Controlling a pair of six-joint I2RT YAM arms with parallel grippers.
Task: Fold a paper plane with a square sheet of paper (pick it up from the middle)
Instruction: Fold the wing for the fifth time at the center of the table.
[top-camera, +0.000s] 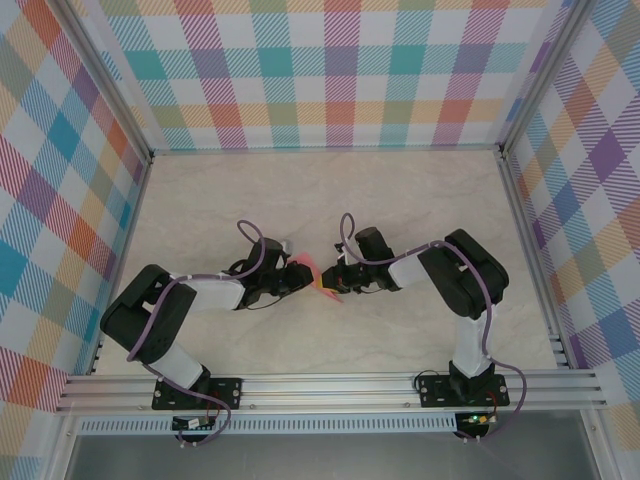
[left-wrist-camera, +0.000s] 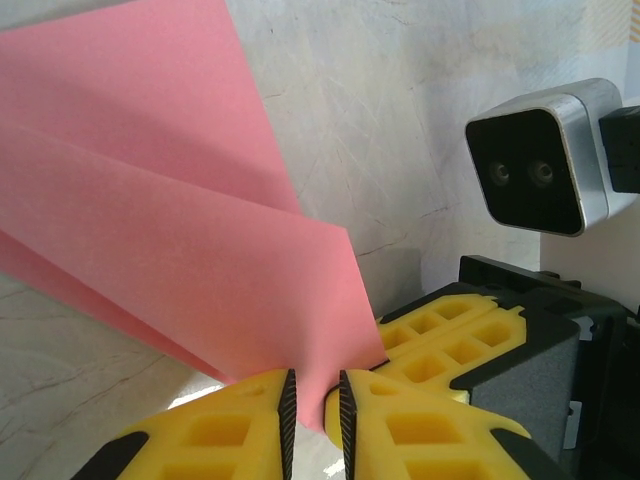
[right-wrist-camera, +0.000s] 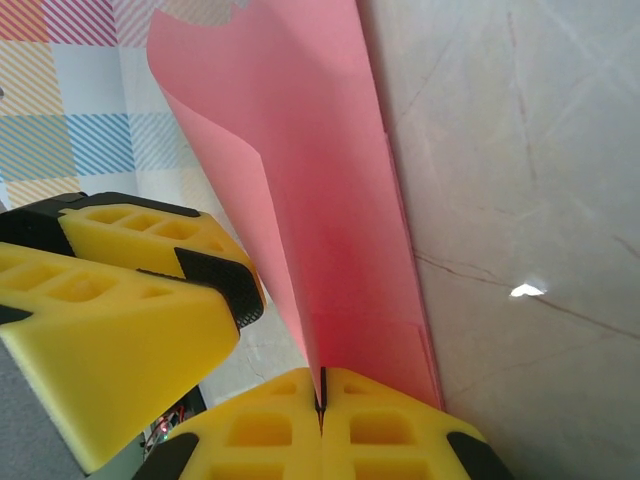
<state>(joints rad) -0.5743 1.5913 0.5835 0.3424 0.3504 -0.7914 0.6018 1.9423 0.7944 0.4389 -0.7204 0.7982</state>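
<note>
Top external view: the thin salmon-pink square sheet of paper (top-camera: 325, 283) is held between the two arms over the pale marbled table (top-camera: 400, 190). It is creased into a smaller layered shape, but no pointed dart is formed, so most folds are judged to be left. The right gripper (right-wrist-camera: 322, 395) is clamped on its lower edge, while the left gripper (left-wrist-camera: 313, 400) has narrow jaws around a corner; whether this corner is really pinched cannot be told.

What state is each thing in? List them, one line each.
sheet of paper: folded into layers, curling, held between both tools.
left tool: part open around the paper's corner.
right tool: shut tight on the paper.
</note>
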